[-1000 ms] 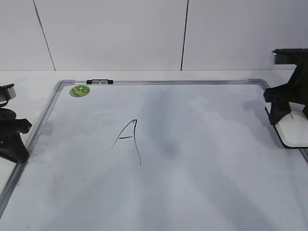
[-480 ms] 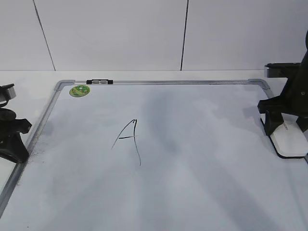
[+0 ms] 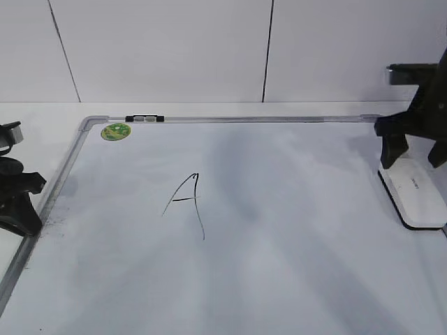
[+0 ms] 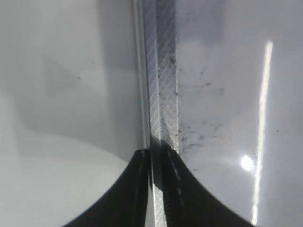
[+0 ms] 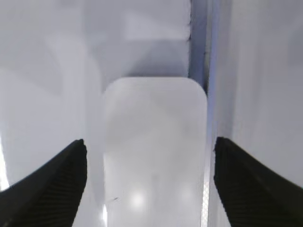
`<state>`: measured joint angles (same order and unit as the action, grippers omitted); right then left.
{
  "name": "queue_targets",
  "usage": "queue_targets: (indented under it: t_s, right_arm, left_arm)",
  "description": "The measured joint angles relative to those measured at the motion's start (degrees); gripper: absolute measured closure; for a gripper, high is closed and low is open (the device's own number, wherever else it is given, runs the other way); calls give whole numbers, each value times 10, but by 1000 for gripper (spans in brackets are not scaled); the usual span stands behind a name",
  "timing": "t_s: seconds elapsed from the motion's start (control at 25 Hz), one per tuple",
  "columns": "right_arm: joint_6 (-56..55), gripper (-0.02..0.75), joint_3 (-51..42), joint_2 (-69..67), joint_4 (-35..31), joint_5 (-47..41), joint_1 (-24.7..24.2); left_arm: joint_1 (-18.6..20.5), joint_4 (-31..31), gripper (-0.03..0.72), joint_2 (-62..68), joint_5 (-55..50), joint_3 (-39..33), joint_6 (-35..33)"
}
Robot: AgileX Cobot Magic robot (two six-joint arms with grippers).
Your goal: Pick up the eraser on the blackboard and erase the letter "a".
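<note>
White plastic eraser (image 3: 413, 193) with black felt base lies untouched at whiteboard's (image 3: 279, 279) right edge; we see right gripper (image 3: 418, 150) spread above it. Next: rise away.

Looked like a lab or robot test bench, not a home. Plain white tabletop (image 3: 42, 110) with a bare white panelled wall (image 3: 160, 49) at the far side, dark seams between panels. A framed blackboard (image 3: 293, 230) lay flat and filled most of the surface. Black robot arms stood at left (image 3: 17, 199) and right (image 3: 419, 115) edges. No furniture or decor visible.
</note>
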<state>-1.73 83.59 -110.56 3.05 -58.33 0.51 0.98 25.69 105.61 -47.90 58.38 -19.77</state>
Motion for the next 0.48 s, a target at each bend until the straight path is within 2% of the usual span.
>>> queue_targets:
  t_s: [0.24,0.48]
  right_arm:
    - [1,85,96,0,0,-99,0]
    - [17,113,125,2,-10,-117,0]
  left_arm:
    - [0,0,612,0,0,0,-1]
    - [0,-8,564,4,-19,17,-2]
